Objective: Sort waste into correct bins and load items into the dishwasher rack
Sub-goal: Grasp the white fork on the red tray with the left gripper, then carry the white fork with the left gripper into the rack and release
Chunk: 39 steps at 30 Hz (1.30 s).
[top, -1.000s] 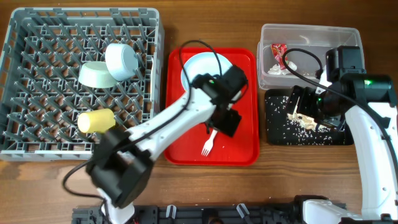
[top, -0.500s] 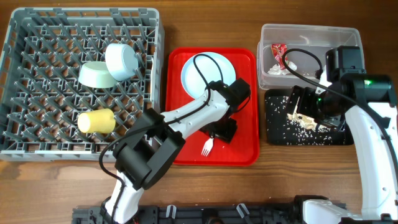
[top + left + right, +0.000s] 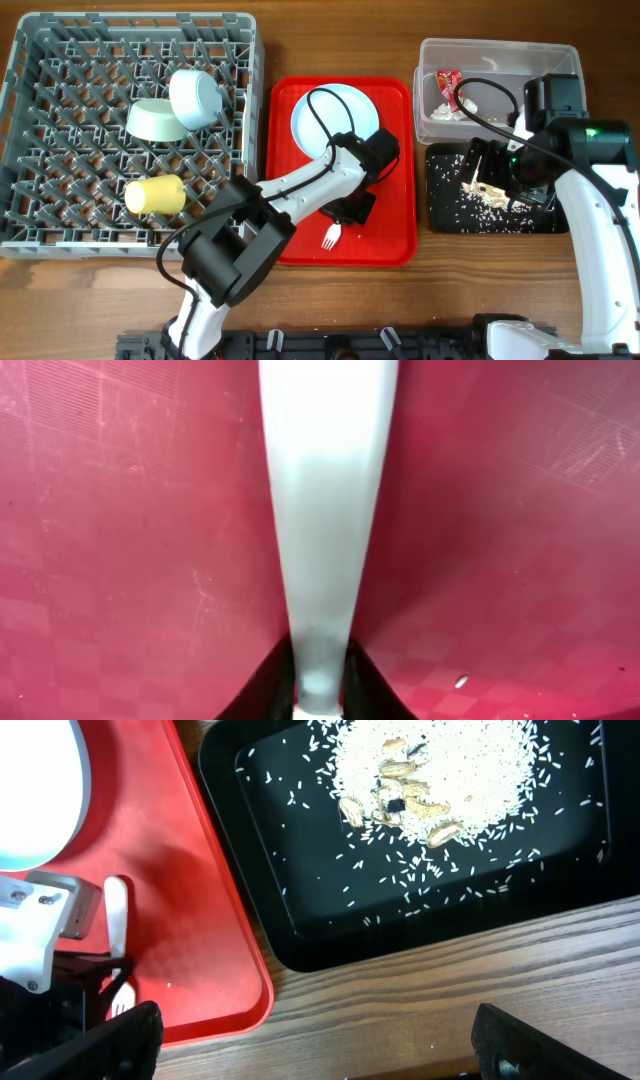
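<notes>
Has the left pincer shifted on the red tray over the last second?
Yes. The left pincer has moved toward the red tray's near edge, down onto the fork.

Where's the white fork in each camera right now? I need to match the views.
Overhead: white fork low on the red tray, tines showing below the left gripper.
Left wrist: its handle fills the centre, rising from the gripper.
Right wrist: far left, on the tray.
Shared landmark: the red tray.
</notes>
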Tool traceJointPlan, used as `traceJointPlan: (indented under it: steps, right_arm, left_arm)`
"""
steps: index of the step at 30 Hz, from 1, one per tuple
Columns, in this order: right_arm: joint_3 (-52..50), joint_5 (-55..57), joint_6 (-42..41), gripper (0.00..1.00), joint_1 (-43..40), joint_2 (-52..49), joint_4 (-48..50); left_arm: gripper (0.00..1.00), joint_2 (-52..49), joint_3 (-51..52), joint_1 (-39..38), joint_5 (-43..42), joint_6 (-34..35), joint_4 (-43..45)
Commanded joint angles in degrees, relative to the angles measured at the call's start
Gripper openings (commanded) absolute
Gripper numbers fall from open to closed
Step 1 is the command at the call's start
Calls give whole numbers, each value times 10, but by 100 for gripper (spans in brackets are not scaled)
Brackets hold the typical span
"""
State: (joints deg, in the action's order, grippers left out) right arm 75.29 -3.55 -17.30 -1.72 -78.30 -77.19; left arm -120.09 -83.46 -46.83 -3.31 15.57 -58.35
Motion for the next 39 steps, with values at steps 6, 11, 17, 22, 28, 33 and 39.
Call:
traceJointPlan:
  steps: [6, 11, 17, 22, 28, 33, 39]
  right_arm:
    - [11, 10, 8, 100, -2, 9, -2]
    - [11, 10, 22, 100, -2, 9, -2]
    - [11, 10, 22, 100, -2, 9, -2]
    - [11, 10, 21, 100, -2, 9, -2]
    - [11, 10, 21, 100, -2, 9, -2]
    - [11, 10, 21, 100, -2, 9, -2]
    - [11, 10, 21, 100, -2, 9, -2]
  left_arm:
    - [6, 10, 17, -1, -6, -1, -7]
    - [4, 127, 5, 25, 39, -1, -26]
    - [4, 285, 5, 187, 53, -1, -32]
    - [16, 284, 7, 249, -18, -1, -26]
    - [43, 182, 11, 158, -18, -32, 25]
    - [51, 87, 11, 114, -18, -49, 78]
    - [58, 40, 11, 109, -9, -64, 111]
